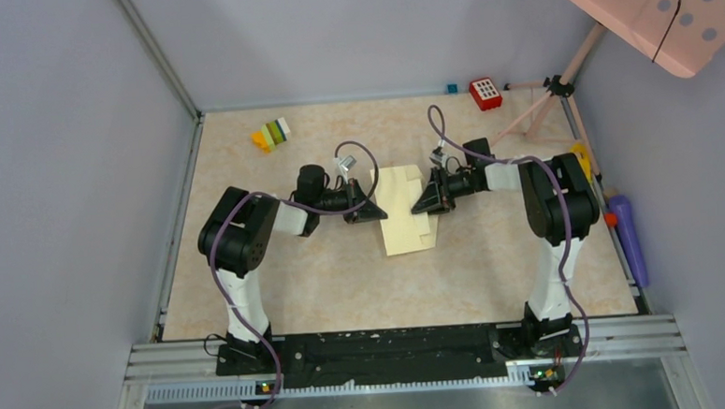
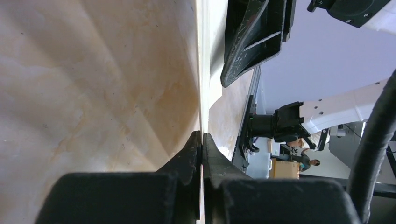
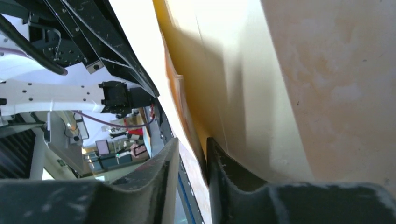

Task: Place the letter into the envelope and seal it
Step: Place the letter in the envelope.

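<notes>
On the bench (image 1: 251, 295) we see the envelope (image 1: 402, 216) near the middle, any mark on its face too faint for us to make out. The left gripper (image 2: 201, 140) is clamped tight on its left edge. The right gripper (image 3: 194, 158) has its fingers slightly parted around the right edge, and we cannot tell whether they press it. By the far edge, a red block (image 1: 485, 93) bears white marks too small to read.
</notes>
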Motion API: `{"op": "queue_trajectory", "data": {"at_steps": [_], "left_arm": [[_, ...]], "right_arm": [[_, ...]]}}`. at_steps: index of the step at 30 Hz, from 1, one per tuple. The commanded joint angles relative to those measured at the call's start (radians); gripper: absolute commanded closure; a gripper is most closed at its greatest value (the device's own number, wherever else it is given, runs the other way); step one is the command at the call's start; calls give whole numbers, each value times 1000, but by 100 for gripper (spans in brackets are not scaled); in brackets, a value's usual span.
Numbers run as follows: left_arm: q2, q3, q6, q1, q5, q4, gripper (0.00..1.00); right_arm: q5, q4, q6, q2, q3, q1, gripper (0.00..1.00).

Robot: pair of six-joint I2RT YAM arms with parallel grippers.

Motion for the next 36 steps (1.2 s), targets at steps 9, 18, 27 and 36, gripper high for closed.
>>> {"op": "queue_trajectory", "data": {"at_steps": [9,18,27,36], "left_arm": [[12,50,115,8,2,-107,100],[19,52,95,7,8,-93,100],[28,56,84,7,17,-90,100],[50,79,95,7,20,-136,94]], "right_arm": [[121,-148,-158,-96,84,-32,67],[134,-137,-162,-62,79,-22,79],[152,-143,-174,-40,87,-10,90],[162,-141,-176,-17,95,9,100]]}}
